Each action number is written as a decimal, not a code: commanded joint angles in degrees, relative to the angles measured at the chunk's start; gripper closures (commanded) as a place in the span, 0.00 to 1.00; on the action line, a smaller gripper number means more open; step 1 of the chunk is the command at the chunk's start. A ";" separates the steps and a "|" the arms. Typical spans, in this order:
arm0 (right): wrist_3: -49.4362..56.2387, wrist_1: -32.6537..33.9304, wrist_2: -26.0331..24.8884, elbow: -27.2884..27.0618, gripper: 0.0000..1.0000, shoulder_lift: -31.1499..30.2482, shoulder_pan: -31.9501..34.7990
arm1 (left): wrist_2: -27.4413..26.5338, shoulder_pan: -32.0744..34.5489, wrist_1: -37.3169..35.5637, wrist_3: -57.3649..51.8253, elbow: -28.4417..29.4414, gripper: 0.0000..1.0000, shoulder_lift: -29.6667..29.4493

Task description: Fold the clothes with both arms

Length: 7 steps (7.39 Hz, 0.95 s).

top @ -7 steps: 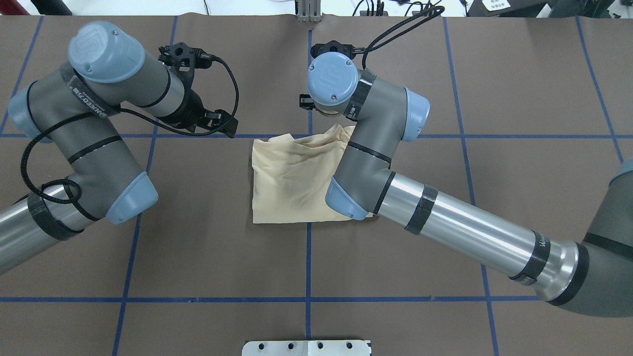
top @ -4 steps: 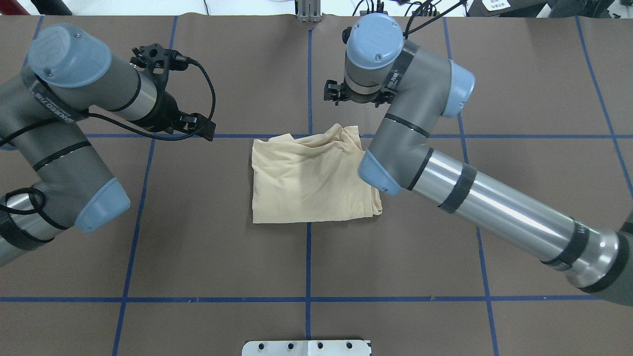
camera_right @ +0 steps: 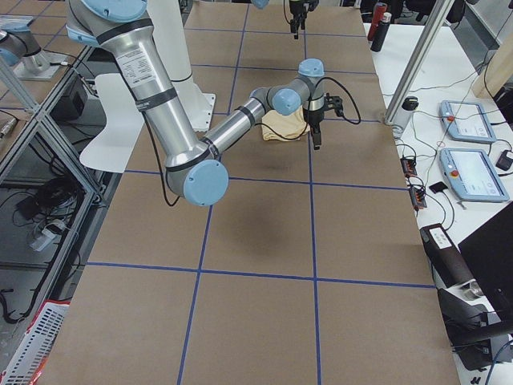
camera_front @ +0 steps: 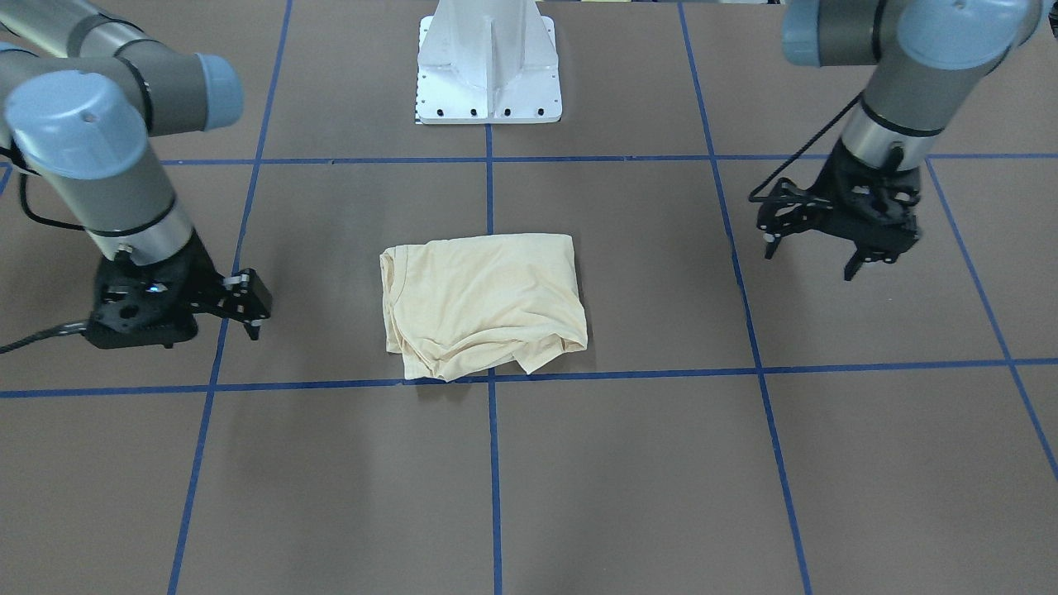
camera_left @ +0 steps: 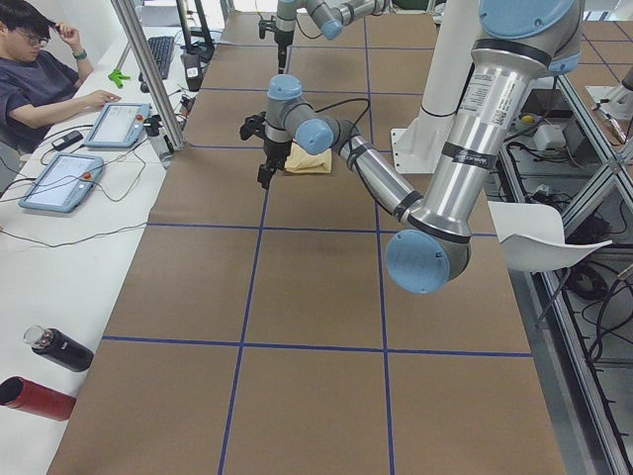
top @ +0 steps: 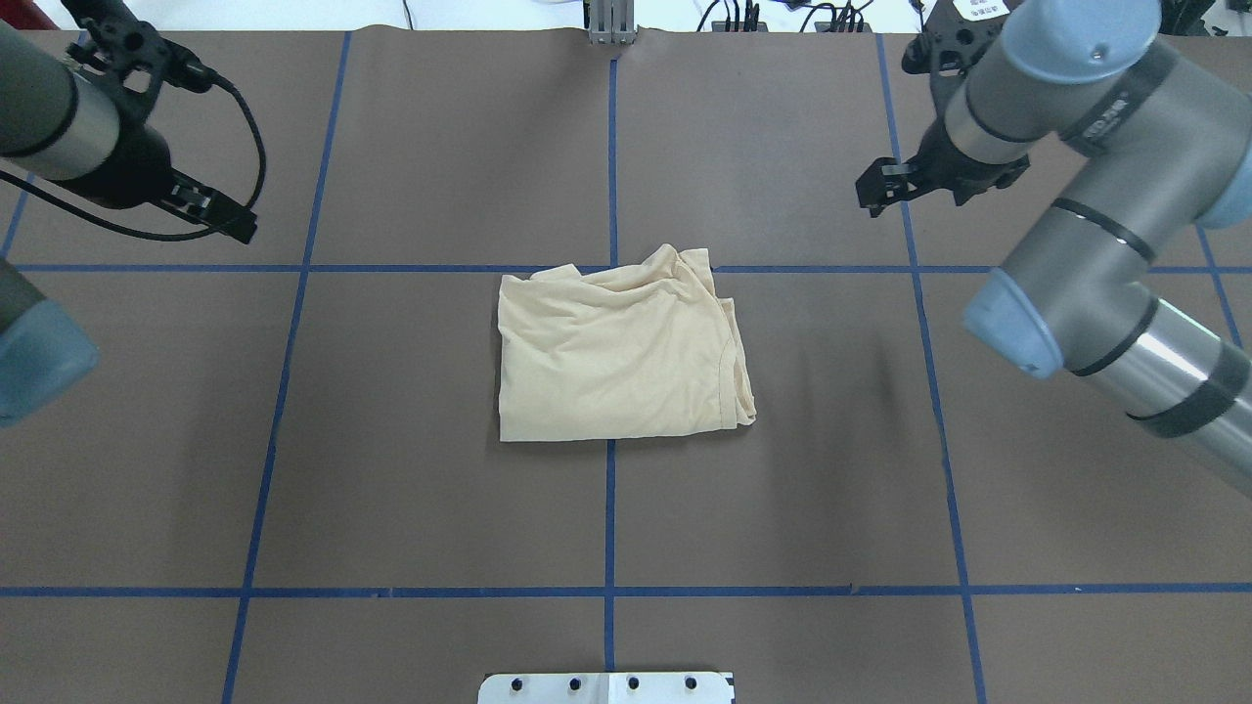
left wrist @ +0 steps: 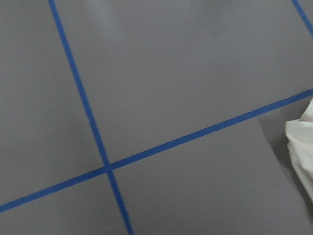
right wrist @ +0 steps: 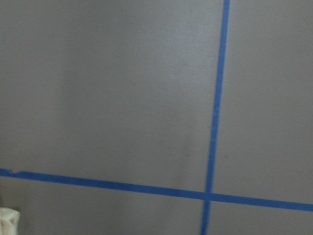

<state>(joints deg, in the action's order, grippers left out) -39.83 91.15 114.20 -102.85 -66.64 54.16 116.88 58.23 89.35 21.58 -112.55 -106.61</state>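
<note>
The cream-yellow shirt lies folded into a rough square at the table's middle, its far edge rumpled and its print hidden; it also shows in the front view. My left gripper hangs open and empty well to the shirt's left, above the brown mat; in the front view its fingers stand spread. My right gripper is open and empty well to the shirt's right. The left wrist view shows only a shirt edge. The right wrist view shows a corner of the shirt.
Blue tape lines grid the brown mat. The white pedestal base stands at the robot's side. An operator sits at a side desk with tablets and bottles.
Both arms have swung outward from the shirt, the left to the left, the right up and to the right. The shirt lies uncovered and still.
</note>
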 commanded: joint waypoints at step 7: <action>48.77 0.17 17.64 -4.81 0.01 -34.84 33.26 | 7.83 27.72 0.65 -31.69 3.80 0.00 20.47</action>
<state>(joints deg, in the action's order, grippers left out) 5.42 91.39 130.75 -107.30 -97.55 83.66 124.36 84.31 89.75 -9.96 -110.30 -87.79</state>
